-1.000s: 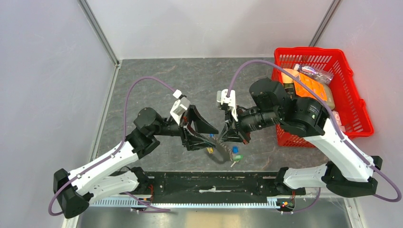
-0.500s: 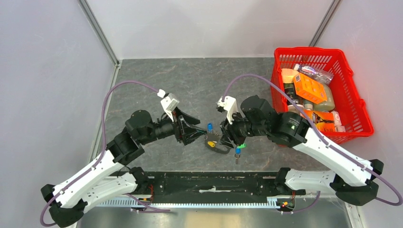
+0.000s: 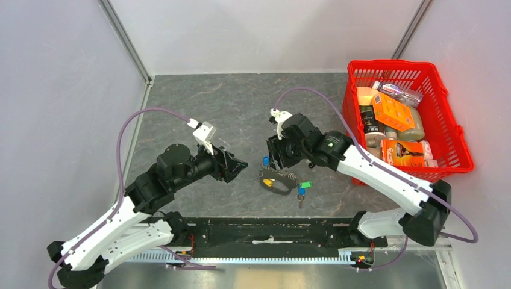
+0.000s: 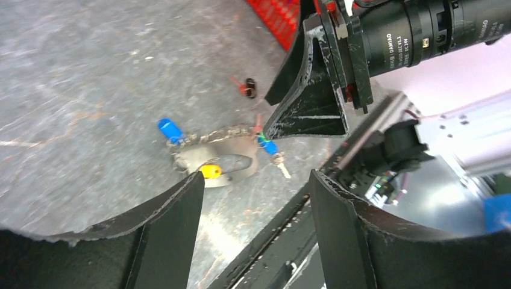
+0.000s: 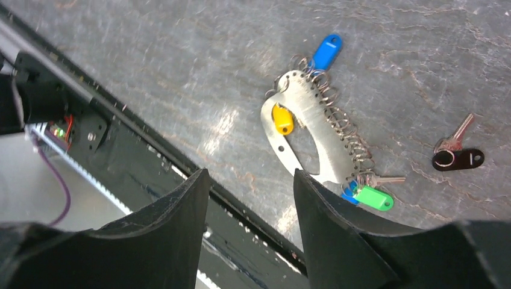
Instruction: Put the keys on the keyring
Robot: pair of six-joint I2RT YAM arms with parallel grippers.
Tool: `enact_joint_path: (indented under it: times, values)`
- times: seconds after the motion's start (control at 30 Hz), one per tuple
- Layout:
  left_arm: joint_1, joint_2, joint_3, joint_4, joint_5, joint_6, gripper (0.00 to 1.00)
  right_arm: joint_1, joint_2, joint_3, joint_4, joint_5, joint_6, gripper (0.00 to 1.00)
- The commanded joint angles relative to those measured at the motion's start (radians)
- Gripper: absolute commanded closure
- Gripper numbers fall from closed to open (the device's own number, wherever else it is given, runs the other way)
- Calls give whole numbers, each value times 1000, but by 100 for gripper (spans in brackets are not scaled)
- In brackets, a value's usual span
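Two spread, empty grippers, left gripper (image 4: 256, 179) and right gripper (image 5: 250, 174), flank the keyring (image 5: 307, 126).
"DAMIAO" reads on the right arm's motor (image 4: 422, 30); keyring lies at the table's (image 3: 181, 108) six o'clock, yellow key (image 5: 281, 119) inside its loop, black key (image 5: 458, 158) apart at three o'clock.

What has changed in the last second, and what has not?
Both tools drew back from the keyring: the left tool to the left, the right tool toward the far side. Both are open; the keyring lies free on the table. The basket stayed put.
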Motion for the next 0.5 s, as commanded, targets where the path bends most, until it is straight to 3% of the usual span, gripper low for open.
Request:
enact_joint_path:
  times: [0.0, 0.13, 0.47]
  values:
    - [-4, -37, 77, -172, -194, 40, 28, -30, 77, -2, 94, 77, 115, 38]
    - [-4, -75, 91, -253, -268, 63, 28, -45, 191, 2, 124, 96, 176, 38]
    - [-4, -181, 30, -261, -278, 84, 27, -79, 358, -14, 252, 191, 351, 39]
